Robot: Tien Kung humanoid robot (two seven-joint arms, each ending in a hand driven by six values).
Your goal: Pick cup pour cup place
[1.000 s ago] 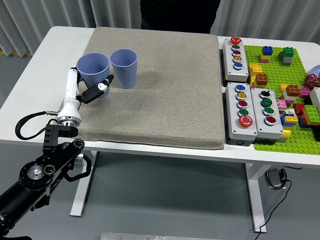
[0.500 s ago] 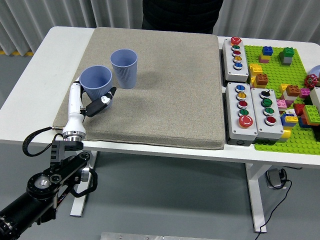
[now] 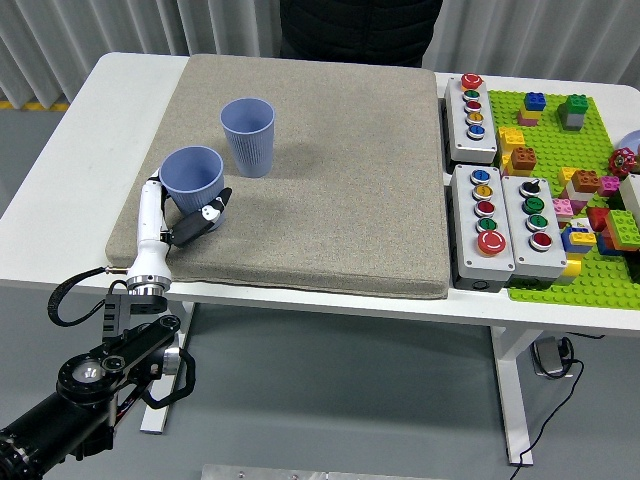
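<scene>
Held cup is coming back toward the near-left part of the mat with the left robot hand; a second ago it was sitting right beside the second cup, now there's a clear gap between them.

Left arm is entering from the lower-left corner, white forearm segment rising over the tabletop edge. The left robot hand is wrapping the cup: white fingers on its left side, black-and-white thumb pressing the lower right wall.

The cup is a blue-lavender plastic tumbler, ribbed walls, open mouth facing up and slightly toward the camera, inside looking empty from here. Can't tell whether its base is touching the mat.

The second cup is matching in colour and ribbing, standing upright on the grey mat, farther back and to the right.

Further right, three grey button boxes are lying beside the mat, then a green baseplate carrying loose coloured bricks. A person in dark clothing is standing at the far edge.
</scene>
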